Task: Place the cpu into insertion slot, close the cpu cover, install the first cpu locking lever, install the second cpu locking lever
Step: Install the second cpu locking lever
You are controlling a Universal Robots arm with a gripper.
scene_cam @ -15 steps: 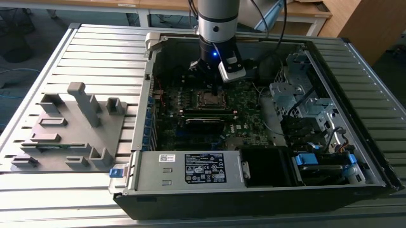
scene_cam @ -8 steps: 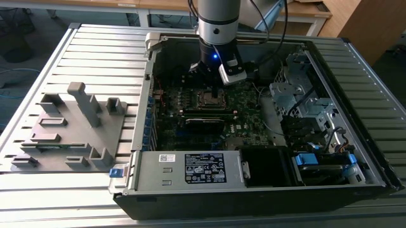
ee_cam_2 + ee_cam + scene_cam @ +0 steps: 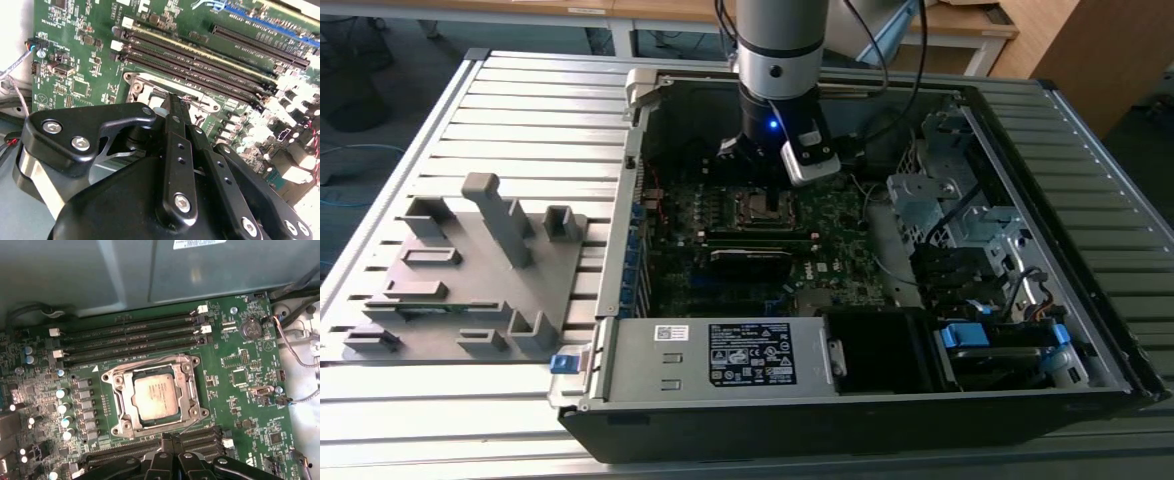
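An open black computer case (image 3: 854,420) lies on a slatted metal counter (image 3: 520,100). At the exterior view's left of it sits a grey moulded fixture (image 3: 467,270) with upright posts. Inside the case, a labelled grey power supply (image 3: 707,355) occupies the near side, with a blue-tabbed drive bay (image 3: 1001,340) to its right.

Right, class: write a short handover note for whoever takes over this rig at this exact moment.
Gripper: fingers shut, tips low at the edge of the insertion slot, close to a thin lever wire. Whether they pinch it cannot be told.
Things: the cpu lies flat in the slot on the motherboard; the cpu cover lies down around it, framing the chip.
Done: cpu placed, cover looks closed.
Left: both locking levers. The pictures do not settle whether either is latched, so check them.
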